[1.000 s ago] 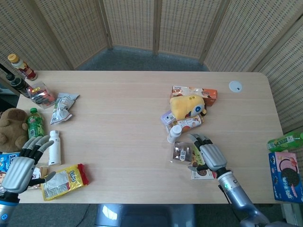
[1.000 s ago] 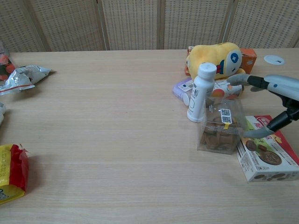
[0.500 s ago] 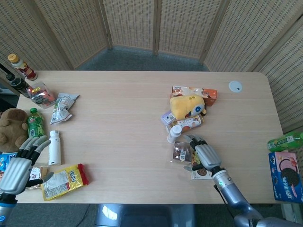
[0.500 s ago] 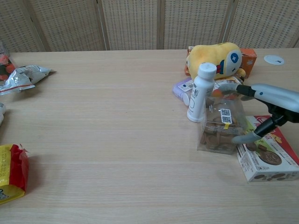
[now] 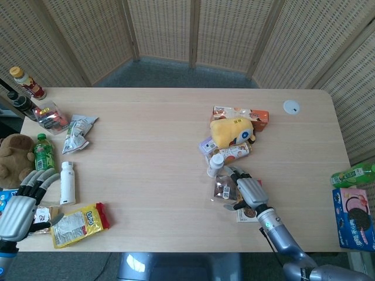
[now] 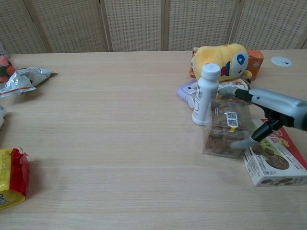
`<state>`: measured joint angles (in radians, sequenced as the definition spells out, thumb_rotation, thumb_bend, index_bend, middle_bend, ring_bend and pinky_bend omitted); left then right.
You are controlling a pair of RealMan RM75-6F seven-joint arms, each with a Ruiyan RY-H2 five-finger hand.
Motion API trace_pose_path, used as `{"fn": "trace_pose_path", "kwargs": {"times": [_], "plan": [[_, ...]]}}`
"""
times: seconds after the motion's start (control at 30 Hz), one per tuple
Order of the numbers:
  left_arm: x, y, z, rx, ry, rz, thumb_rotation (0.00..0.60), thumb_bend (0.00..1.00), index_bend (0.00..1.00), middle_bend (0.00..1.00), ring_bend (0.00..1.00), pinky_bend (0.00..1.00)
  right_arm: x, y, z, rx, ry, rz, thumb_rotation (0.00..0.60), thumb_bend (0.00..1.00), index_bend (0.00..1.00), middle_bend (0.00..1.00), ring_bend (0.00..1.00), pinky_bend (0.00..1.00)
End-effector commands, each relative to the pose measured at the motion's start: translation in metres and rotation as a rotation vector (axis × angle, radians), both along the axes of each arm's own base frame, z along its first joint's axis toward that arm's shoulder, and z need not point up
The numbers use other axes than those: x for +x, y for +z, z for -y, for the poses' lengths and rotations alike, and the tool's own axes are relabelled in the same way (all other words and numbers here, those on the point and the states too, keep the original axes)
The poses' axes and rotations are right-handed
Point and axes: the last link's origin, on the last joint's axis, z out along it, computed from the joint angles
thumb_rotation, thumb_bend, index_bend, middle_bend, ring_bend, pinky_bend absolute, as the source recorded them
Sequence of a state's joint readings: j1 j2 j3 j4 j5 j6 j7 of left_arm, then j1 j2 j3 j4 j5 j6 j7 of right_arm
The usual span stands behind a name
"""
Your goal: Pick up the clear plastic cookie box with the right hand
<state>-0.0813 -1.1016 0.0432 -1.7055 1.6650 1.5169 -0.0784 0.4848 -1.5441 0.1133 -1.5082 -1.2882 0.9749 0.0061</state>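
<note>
Your right hand [image 6: 266, 112] sits at the 3 o'clock side of the cookie box [image 6: 227, 128], fingers spread around it: in the chest view the upper fingers [image 6: 235, 92] reach across the box's far top edge and the thumb [image 6: 242, 142] curls under toward its near lower corner. That looks like a wrap set up to squeeze the box from front and back, because its left side is crowded. You can't tell from either view whether the pads already press the plastic; the box sits flat on the table [image 6: 120, 143], so treat it as bracketed, not yet gripped.

The box lies just right of table centre, touching or nearly touching the white bottle [image 6: 205, 94] at its 11 o'clock, with the flat biscuit carton [image 6: 276, 160] just beside it at 4 o'clock, under your wrist. The yellow plush [image 6: 221, 56] is farther off at 12 o'clock.

Your left hand [image 5: 17, 212] hangs off the table's left edge, fingers apart, holding nothing.
</note>
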Motion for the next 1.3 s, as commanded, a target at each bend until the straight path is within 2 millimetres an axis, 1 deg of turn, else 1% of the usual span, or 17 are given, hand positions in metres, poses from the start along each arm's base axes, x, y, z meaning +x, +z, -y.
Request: {"fn": "trace_pose_path", "kwargs": {"times": [0.03, 0.07, 0.13, 0.2, 0.27, 0.37, 0.47, 0.8, 1.3], "plan": [[-0.001, 0.0, 0.0, 0.001, 0.002, 0.0, 0.6, 0.22, 0.12, 0.07, 0.0, 0.0, 0.001, -0.001, 0.002, -0.005, -0.002, 0.002, 0.6, 0.07, 0.0, 0.32, 0.21, 0.25], [-0.001, 0.0, 0.0, 0.0, 0.003, 0.0, 0.6, 0.22, 0.12, 0.07, 0.0, 0.0, 0.001, -0.001, 0.003, -0.009, -0.002, 0.002, 0.6, 0.07, 0.0, 0.35, 0.26, 0.27], [-0.001, -0.001, 0.0, -0.002, 0.005, -0.001, 0.6, 0.22, 0.12, 0.07, 0.0, 0.0, 0.001, -0.001, 0.005, -0.016, -0.003, 0.002, 0.6, 0.07, 0.01, 0.39, 0.3, 0.31], [-0.002, -0.001, 0.0, -0.003, 0.006, -0.001, 0.6, 0.22, 0.12, 0.07, 0.0, 0.0, 0.002, 0.0, 0.006, -0.025, -0.004, 0.006, 0.6, 0.07, 0.04, 0.44, 0.35, 0.34], [-0.002, -0.001, -0.001, -0.002, 0.006, -0.001, 0.6, 0.22, 0.12, 0.07, 0.0, 0.0, 0.001, 0.001, 0.007, -0.035, -0.005, 0.009, 0.6, 0.07, 0.09, 0.5, 0.4, 0.39], [-0.001, -0.001, -0.001, -0.002, 0.004, -0.002, 0.6, 0.22, 0.12, 0.07, 0.0, 0.0, 0.0, 0.002, 0.007, -0.047, -0.008, 0.013, 0.6, 0.07, 0.15, 0.55, 0.45, 0.44], [0.0, -0.001, -0.002, -0.005, 0.002, -0.004, 0.6, 0.22, 0.12, 0.07, 0.0, 0.0, 0.0, 0.006, 0.008, -0.059, -0.007, 0.021, 0.6, 0.07, 0.17, 0.57, 0.48, 0.46], [0.003, -0.002, -0.002, -0.008, -0.005, -0.007, 0.6, 0.22, 0.12, 0.07, 0.0, 0.0, 0.002, 0.026, 0.012, -0.108, 0.011, 0.034, 0.6, 0.07, 0.19, 0.58, 0.49, 0.47], [0.006, -0.003, -0.004, -0.009, -0.015, -0.006, 0.6, 0.22, 0.12, 0.07, 0.0, 0.0, 0.014, 0.063, 0.022, -0.159, 0.037, 0.064, 0.6, 0.07, 0.19, 0.59, 0.5, 0.47]]}}
